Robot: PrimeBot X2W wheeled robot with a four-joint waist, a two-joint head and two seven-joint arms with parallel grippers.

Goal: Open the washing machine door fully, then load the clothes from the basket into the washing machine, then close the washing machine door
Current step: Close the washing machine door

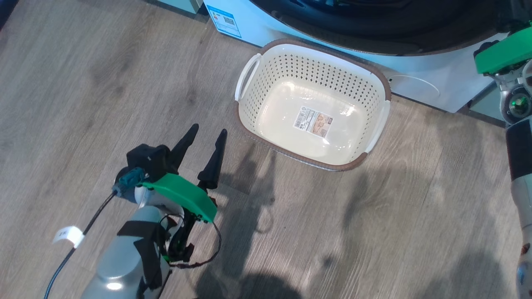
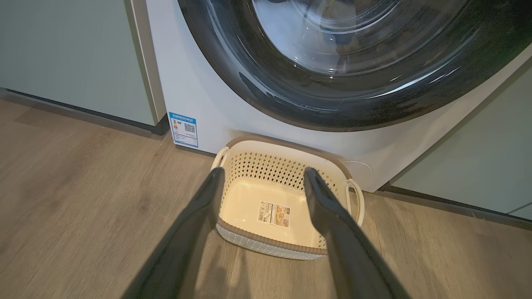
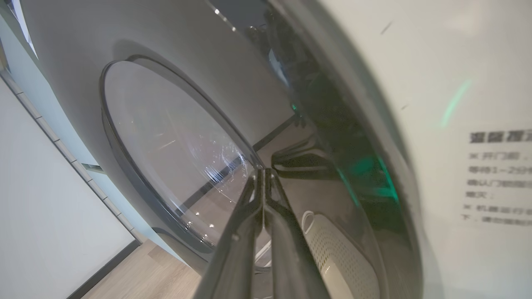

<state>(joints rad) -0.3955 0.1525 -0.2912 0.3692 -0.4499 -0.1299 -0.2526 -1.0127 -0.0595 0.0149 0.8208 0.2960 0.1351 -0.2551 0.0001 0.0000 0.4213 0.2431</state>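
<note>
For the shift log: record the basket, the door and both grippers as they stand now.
basket: empty, on the floor before the washing machine
washing machine door: looks shut, flush with the front
left gripper: open, above the floor beside the basket
right gripper: shut, tips close to the door's glossy rim
</note>
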